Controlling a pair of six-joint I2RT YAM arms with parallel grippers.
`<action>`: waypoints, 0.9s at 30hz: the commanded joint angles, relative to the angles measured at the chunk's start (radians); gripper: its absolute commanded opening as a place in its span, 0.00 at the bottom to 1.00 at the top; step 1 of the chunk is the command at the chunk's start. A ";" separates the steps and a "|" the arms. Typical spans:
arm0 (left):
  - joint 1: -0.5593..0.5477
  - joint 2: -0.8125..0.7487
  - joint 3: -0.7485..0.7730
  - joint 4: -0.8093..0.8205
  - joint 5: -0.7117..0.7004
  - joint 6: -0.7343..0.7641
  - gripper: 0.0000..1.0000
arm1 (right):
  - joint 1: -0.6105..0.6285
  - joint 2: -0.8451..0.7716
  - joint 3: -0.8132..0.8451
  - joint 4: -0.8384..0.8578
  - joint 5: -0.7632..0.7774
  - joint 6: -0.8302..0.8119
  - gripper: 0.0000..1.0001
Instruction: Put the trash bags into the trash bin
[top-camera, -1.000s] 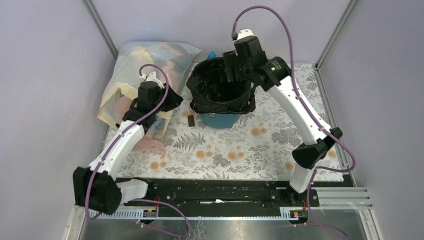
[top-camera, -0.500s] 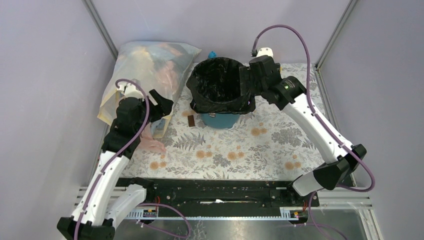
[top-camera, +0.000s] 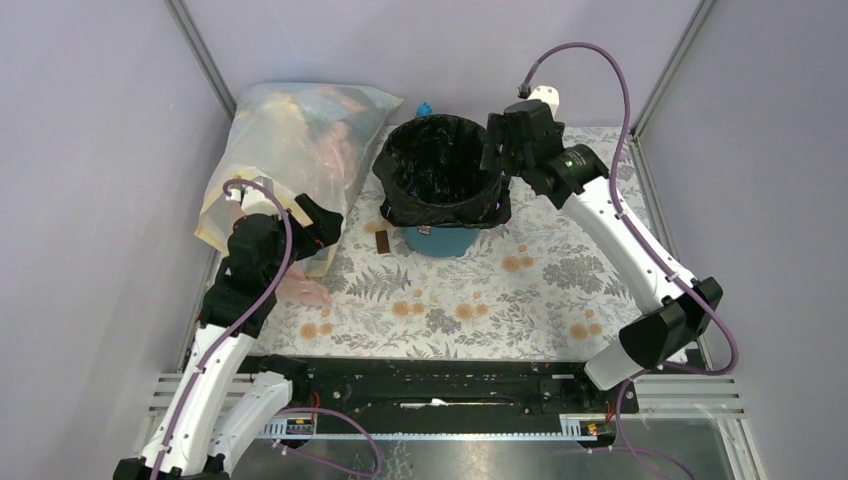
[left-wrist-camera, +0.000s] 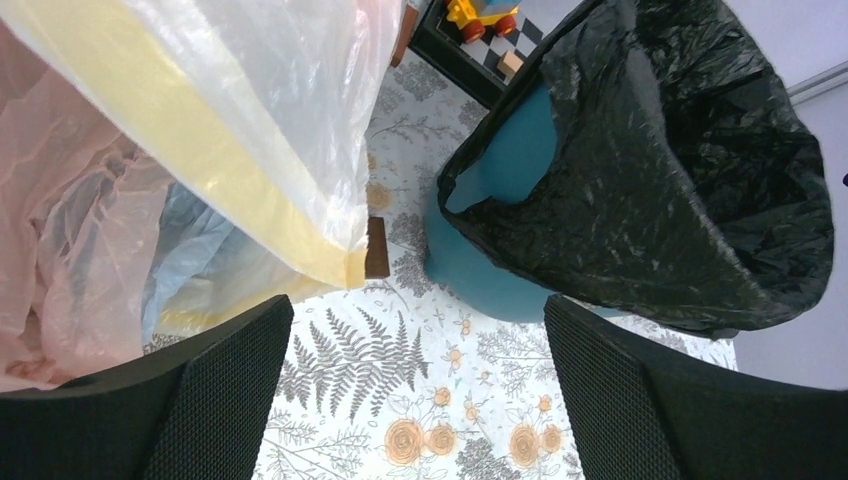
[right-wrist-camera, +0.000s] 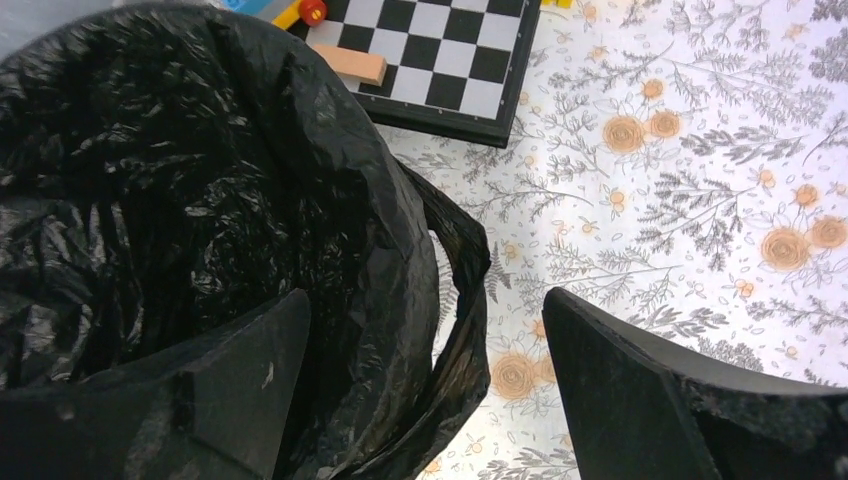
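The black trash bag (top-camera: 440, 170) lines the teal trash bin (top-camera: 440, 240), its crinkly edge folded over the rim and hanging down the outside. My left gripper (top-camera: 320, 220) is open and empty, left of the bin by the yellowish bag. In the left wrist view the left gripper (left-wrist-camera: 415, 320) frames bare floral cloth, with the bin (left-wrist-camera: 480, 280) and trash bag (left-wrist-camera: 680, 170) ahead. My right gripper (top-camera: 497, 148) hovers open at the bin's right rim. In the right wrist view the right gripper (right-wrist-camera: 425, 300) straddles a hanging fold of the bag (right-wrist-camera: 200, 180) without pinching it.
A big translucent yellowish bag of clothes (top-camera: 290, 140) lies at the back left, close to my left gripper. A small brown block (top-camera: 382, 243) sits left of the bin. A chessboard with toy pieces (right-wrist-camera: 440, 60) lies behind the bin. Enclosure walls stand on three sides.
My left gripper has drawn back leftward from the bin and its jaws have opened. My right gripper has shifted from above the bin's mouth out to its right rim.
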 joint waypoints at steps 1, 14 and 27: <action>-0.002 -0.034 -0.063 0.027 -0.034 -0.003 0.99 | -0.007 -0.104 -0.130 0.119 0.065 0.057 0.95; -0.002 -0.056 -0.227 0.221 0.103 -0.017 0.99 | -0.015 -0.664 -0.840 0.577 0.294 -0.086 1.00; -0.003 0.047 -0.274 0.393 0.142 0.064 0.99 | -0.015 -0.653 -0.980 0.689 0.138 -0.244 1.00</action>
